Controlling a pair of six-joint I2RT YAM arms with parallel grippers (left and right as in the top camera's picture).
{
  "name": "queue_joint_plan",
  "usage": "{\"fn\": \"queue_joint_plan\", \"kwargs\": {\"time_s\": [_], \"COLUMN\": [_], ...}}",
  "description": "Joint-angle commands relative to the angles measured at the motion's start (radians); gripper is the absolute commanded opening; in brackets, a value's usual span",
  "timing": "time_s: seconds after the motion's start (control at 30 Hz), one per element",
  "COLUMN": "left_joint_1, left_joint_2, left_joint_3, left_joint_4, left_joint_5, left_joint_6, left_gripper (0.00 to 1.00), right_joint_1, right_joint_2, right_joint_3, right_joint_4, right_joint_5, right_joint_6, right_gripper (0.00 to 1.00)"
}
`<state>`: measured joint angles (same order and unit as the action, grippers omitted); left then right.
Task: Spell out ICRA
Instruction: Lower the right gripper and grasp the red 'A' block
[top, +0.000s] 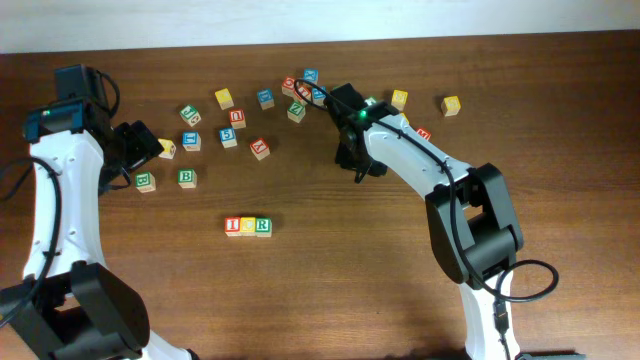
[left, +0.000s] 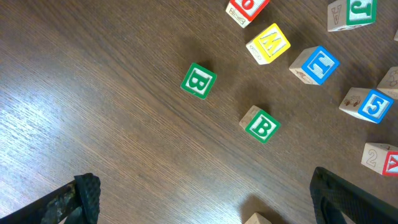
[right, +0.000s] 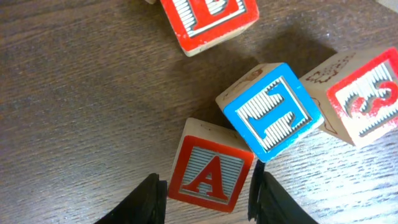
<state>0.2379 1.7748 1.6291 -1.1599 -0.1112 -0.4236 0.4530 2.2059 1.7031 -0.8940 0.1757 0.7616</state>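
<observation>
Three blocks reading I, C, R (top: 247, 226) stand in a row on the table's front middle. My right gripper (right: 205, 193) is down in the block cluster at the back (top: 335, 100). Its fingers are closing on both sides of a red A block (right: 211, 171), which rests on the table. A blue block (right: 270, 112) touches the A block's far right corner. My left gripper (left: 205, 208) is open and empty, hovering at the left (top: 140, 145) above two green B blocks (left: 199, 81) (left: 262, 126).
A red B block (right: 208, 18) and a red 3 block (right: 364, 93) lie close beyond the A. Loose blocks spread across the back: yellow (top: 224, 98), blue 5 (top: 229, 136), red (top: 260, 148), yellow (top: 451, 105). A yellow M (left: 268, 43) and blue T (left: 317, 64) lie past the green blocks.
</observation>
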Motion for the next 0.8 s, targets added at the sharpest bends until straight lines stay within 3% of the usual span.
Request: {"fn": "queue_joint_plan", "kwargs": {"time_s": [0.0,0.23,0.37,0.77], "left_joint_1": [0.003,0.003,0.003,0.003], "left_joint_2": [0.000,0.000,0.000,0.000], "left_joint_3": [0.014,0.014,0.014,0.014], "left_joint_4": [-0.001,-0.001,-0.001,-0.001], "left_joint_5": [0.002,0.002,0.002,0.002], "left_joint_6": [-0.012,-0.012,-0.012,-0.012], "left_gripper": [0.99,0.99,0.99,0.99], "right_joint_1": [-0.002,-0.002,-0.001,0.067], "right_joint_2": [0.011,0.011,0.011,0.011], "right_joint_3": [-0.005,-0.005,-0.005,-0.005], "right_joint_4": [0.001,-0.013,-0.018,-0.131], "right_joint_5": [0.019,0.003,-0.109,-0.383], "right_joint_6": [0.006,0.002,-0.072,-0.208], "right_gripper": [0.33,0.24,0.21,0.23]}}
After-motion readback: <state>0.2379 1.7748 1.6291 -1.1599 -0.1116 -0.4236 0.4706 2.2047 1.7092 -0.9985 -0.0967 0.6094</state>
